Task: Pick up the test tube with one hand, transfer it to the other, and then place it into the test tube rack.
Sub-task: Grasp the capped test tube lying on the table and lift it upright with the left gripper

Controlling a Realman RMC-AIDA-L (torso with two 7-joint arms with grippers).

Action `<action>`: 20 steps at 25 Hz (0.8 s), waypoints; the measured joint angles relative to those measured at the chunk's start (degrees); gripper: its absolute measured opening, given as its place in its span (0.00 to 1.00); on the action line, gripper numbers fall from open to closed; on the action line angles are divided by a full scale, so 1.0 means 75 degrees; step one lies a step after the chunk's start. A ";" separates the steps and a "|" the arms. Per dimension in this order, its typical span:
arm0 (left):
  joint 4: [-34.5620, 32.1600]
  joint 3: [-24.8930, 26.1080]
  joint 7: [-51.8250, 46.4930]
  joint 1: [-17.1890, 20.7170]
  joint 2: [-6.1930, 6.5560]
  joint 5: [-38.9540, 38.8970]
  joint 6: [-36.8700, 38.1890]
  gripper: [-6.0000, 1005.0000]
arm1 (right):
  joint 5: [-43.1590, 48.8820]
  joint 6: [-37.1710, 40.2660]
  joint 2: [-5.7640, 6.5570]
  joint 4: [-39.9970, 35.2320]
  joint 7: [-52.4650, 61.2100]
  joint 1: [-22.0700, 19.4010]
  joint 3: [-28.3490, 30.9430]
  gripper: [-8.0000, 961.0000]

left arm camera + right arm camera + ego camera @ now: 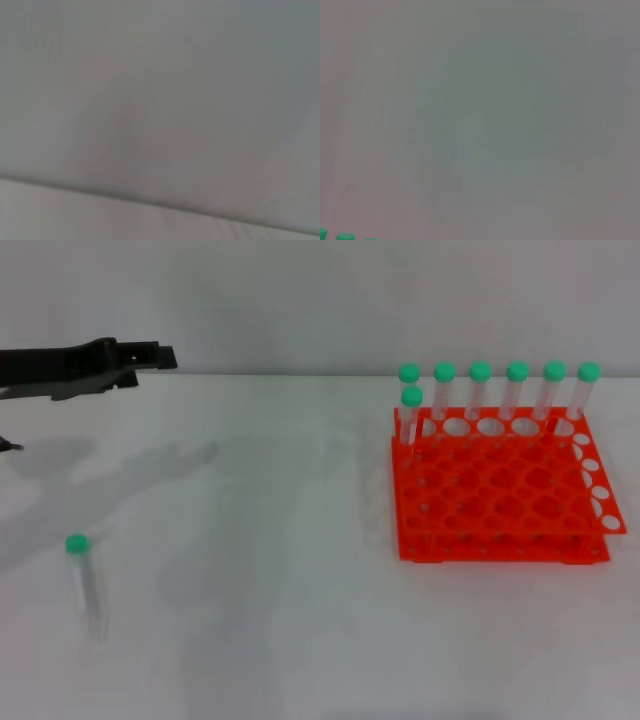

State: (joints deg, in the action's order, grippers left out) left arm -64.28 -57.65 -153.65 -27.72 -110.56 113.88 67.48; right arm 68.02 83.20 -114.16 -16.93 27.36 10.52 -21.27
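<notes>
A clear test tube with a green cap (84, 575) lies flat on the white table at the near left, cap pointing away from me. The orange-red test tube rack (500, 490) stands at the right with several green-capped tubes (480, 390) upright in its back row and one more (411, 412) just in front at its left corner. My left gripper (158, 357) is black and hangs high at the far left, well above and behind the lying tube, holding nothing. My right gripper is out of view; a few green caps (345, 236) show at the edge of the right wrist view.
The white table (280, 540) runs back to a pale wall (300, 300). The left wrist view shows only the wall and the table's edge (150, 205). The left arm's shadow (110, 475) falls on the table at the left.
</notes>
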 joint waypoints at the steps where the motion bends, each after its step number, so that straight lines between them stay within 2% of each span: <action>1: -0.0018 0.0104 -0.0240 -0.0062 0.0065 0.0101 0.0228 0.71 | 0.0000 0.0000 0.0000 0.0000 0.0000 0.0000 0.0000 0.88; 8: 0.0018 0.1203 -0.1434 -0.0390 0.0331 0.0779 0.2035 0.71 | -0.0044 -0.0023 0.0117 -0.0023 -0.0065 0.0091 -0.0012 0.88; 12: 0.0054 0.1257 -0.1944 -0.0439 0.0453 0.1148 0.2769 0.71 | -0.0087 -0.0136 0.0128 -0.0107 -0.0142 0.0180 -0.0012 0.88; 18: 0.0398 0.1260 -0.2379 -0.0721 0.0471 0.2284 0.3698 0.71 | -0.0092 -0.0225 0.0127 -0.0129 -0.0365 0.0381 -0.0012 0.88; 20: 0.0520 0.1316 -0.2430 -0.0805 0.0516 0.2534 0.3833 0.65 | -0.0094 -0.0274 0.0110 -0.0131 -0.0437 0.0449 -0.0012 0.88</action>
State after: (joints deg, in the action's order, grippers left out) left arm -60.38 -47.77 -171.88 -33.76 -106.69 132.89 96.23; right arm 67.32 81.14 -113.34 -17.91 24.08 13.89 -21.36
